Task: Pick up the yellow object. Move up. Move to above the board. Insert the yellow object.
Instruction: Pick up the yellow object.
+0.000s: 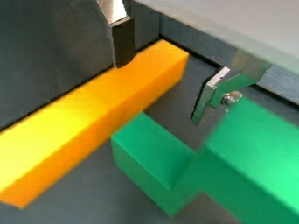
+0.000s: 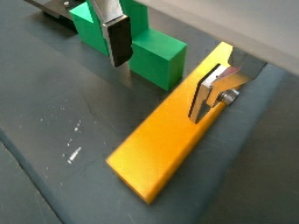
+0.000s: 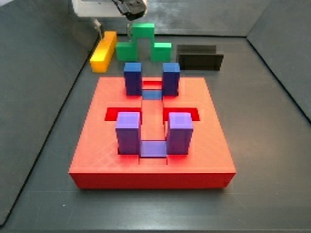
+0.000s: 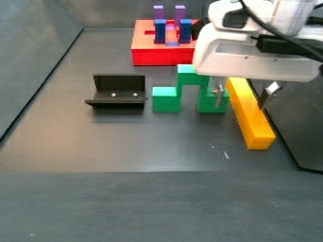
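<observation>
Two open jaws (image 2: 163,77) astride yellow object (image 2: 176,136).

the yellow object (image 4: 250,115), a long smooth orange-yellow bar, lies flat on the dark floor beside the gripper (image 4: 240,90). the board (image 3: 152,136), red and square, carries upright blue and purple blocks.

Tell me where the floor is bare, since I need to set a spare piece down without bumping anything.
Bare floor lies in front of the fixture and green block, toward the near edge, and beside the board. It is crowded where the open pincer straddles the yellow object, close against the green block.
</observation>
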{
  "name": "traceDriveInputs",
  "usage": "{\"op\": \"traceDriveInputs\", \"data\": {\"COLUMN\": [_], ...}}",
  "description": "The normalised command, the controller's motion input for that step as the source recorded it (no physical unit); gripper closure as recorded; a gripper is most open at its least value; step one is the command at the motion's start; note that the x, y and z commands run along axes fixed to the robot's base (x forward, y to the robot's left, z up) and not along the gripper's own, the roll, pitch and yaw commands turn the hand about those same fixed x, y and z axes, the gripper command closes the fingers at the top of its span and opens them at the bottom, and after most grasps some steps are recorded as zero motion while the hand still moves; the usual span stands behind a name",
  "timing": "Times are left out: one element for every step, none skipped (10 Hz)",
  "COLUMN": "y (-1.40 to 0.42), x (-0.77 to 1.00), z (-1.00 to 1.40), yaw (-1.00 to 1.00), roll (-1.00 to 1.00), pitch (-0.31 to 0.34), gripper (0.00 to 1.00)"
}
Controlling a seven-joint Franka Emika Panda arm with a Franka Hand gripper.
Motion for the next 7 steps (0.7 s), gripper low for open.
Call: {"op": "traceDriveInputs", "data": {"y": [-0.07,-0.08,-0.05,0.00,0.00,0.00,0.06], "x": [0.25,0.07,-0.02,-0.02,-0.03,-0.17,-0.17], "z": [-0.39,-0.24,-0.18,-0.06,-0.02,0.00,0.01], "yaw": [0.00,0.00,-0.01,0.00,0.00,0.00,0.00], "roll": [-0.30,-0.20,-0.21,-0.25,-0.20,-0.24,-0.33], "pitch": [0.000,0.000,-0.027,-0.089,-0.069,-0.106,-0.130], "gripper": [0.00,0.00,0.00,0.00,0.00,0.00,0.00]}}
